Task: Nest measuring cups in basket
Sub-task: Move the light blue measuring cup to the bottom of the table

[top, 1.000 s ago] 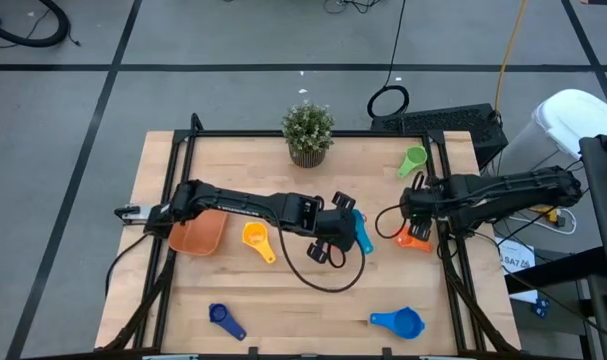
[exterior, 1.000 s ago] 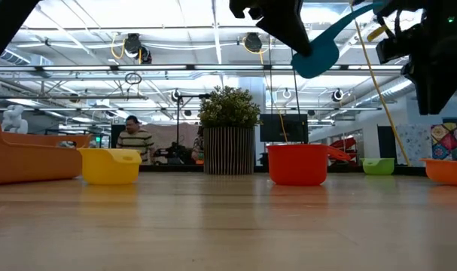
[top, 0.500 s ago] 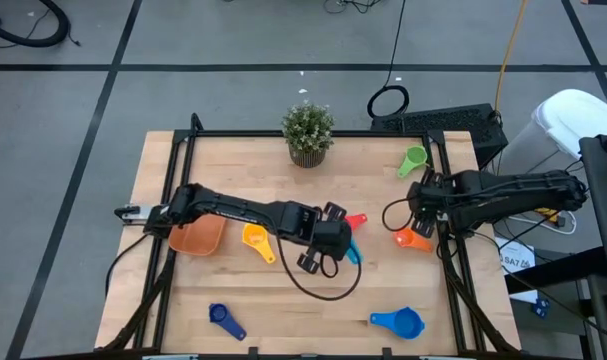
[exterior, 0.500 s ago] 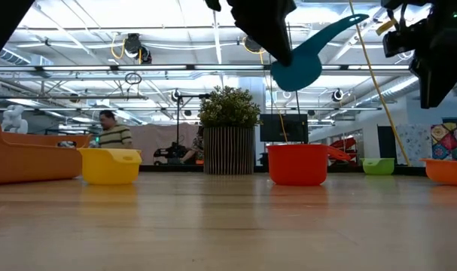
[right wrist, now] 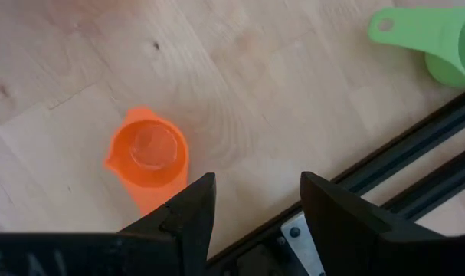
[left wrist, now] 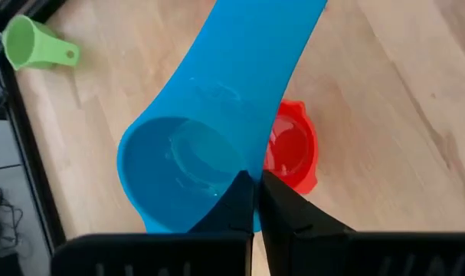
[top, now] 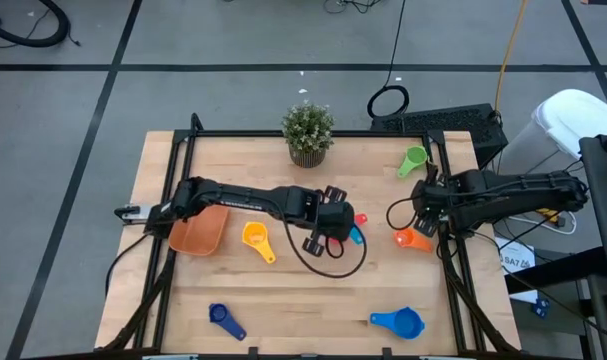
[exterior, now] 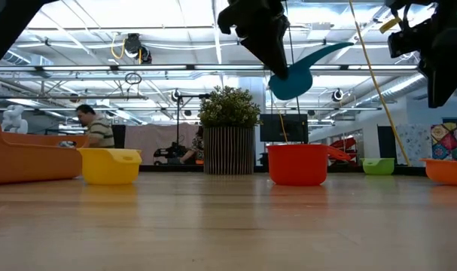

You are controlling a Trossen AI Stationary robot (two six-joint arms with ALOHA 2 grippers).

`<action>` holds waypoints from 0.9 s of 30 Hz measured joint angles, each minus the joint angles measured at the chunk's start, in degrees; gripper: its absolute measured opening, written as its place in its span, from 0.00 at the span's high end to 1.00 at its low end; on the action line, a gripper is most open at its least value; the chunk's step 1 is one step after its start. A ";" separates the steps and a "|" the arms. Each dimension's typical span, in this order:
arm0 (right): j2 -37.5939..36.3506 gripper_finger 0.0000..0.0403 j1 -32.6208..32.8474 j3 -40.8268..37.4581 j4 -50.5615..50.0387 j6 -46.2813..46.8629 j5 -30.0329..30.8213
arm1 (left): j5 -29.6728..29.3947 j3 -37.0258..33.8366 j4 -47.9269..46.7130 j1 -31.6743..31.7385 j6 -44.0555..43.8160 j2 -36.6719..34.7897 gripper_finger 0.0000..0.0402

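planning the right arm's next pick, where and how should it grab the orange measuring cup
Probably by the rim, from straight above. The orange measuring cup stands upright, mouth up, on the table, and the open right tool hangs just beside it. One finger inside the bowl and one outside would pinch the wall; its flat handle lies partly hidden behind a finger.

A: The light is bright and even on the table [top: 283, 300]. It comes from above; the low view shows ceiling lamps [exterior: 130, 41] glaring white against the roof.

B: Shadows?

A: Soft and short. The light blue cup [left wrist: 209, 153] throws a faint one on the wood. From table height the arms read as black silhouettes against the bright room.

B: Sharpness?

A: The wrist views are soft close up: the dark fingers [right wrist: 190, 211] blur at their edges, and the near wood in the low view is out of focus.
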 joint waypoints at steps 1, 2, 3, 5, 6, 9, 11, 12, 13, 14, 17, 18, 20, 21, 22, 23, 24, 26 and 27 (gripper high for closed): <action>-0.26 0.55 0.01 0.00 -0.02 0.05 0.00 | -0.71 0.00 0.48 0.14 -0.22 0.00 0.99; -0.48 0.55 0.00 0.00 -0.02 0.42 0.06 | -1.85 0.00 0.98 0.31 -0.51 0.00 0.99; -0.69 0.55 0.00 0.00 0.00 0.93 0.18 | -3.23 0.00 1.46 0.64 -0.59 0.00 0.99; -0.92 0.55 0.00 0.00 0.00 1.82 0.23 | -5.74 0.00 2.25 1.94 -0.56 0.00 0.99; -0.97 0.55 0.00 0.00 -0.01 2.20 0.20 | -6.68 0.00 2.84 2.83 -0.55 0.00 0.99; -0.98 0.55 0.00 0.02 0.00 3.26 -0.04 | -7.55 0.00 4.40 6.13 -1.32 0.00 0.99; -0.98 0.55 0.02 0.02 0.00 3.97 -0.15 | -7.46 0.00 5.07 8.54 -3.29 0.00 0.99; -0.98 0.55 0.02 0.02 0.00 4.24 -0.15 | -7.03 0.00 5.27 9.77 -4.32 0.11 0.99; -0.98 0.55 0.02 0.02 0.00 4.28 -0.15 | -6.22 0.04 5.69 10.99 -5.17 0.50 0.99; -0.98 0.55 0.02 0.02 0.00 4.29 -0.16 | -5.16 0.07 5.99 12.09 -5.83 0.71 0.99; -0.98 0.55 0.02 0.02 0.18 4.31 -0.17 | -2.49 0.04 6.64 14.45 -6.60 2.30 0.99; -0.98 0.55 0.02 0.02 0.40 4.31 -0.20 | -1.77 0.04 7.24 14.80 -6.48 2.83 0.99; -0.96 0.55 0.04 0.02 0.67 4.33 -0.20 | -0.86 0.04 7.86 15.01 -5.81 4.43 0.99; -0.96 0.55 0.03 0.04 0.70 4.33 -0.21 | -0.78 0.04 8.15 15.05 -5.37 5.24 0.99; -0.94 0.55 0.04 0.04 0.69 4.43 -0.24 | -0.74 0.04 8.41 15.03 -4.83 6.13 0.99; -0.91 0.55 0.04 0.04 0.67 4.52 -0.22 | -0.72 -0.02 8.39 15.05 -4.44 6.55 0.99; -0.91 0.55 0.04 0.04 0.60 4.48 -0.23 | -0.67 -0.12 8.04 15.04 -4.34 6.74 0.99; -0.91 0.55 0.04 0.04 0.41 4.43 -0.20 | -0.82 0.02 8.96 14.83 -4.23 7.34 0.99; -0.91 0.55 0.04 0.04 0.40 4.24 -0.17 | -0.83 0.11 8.96 14.62 -4.23 7.38 0.99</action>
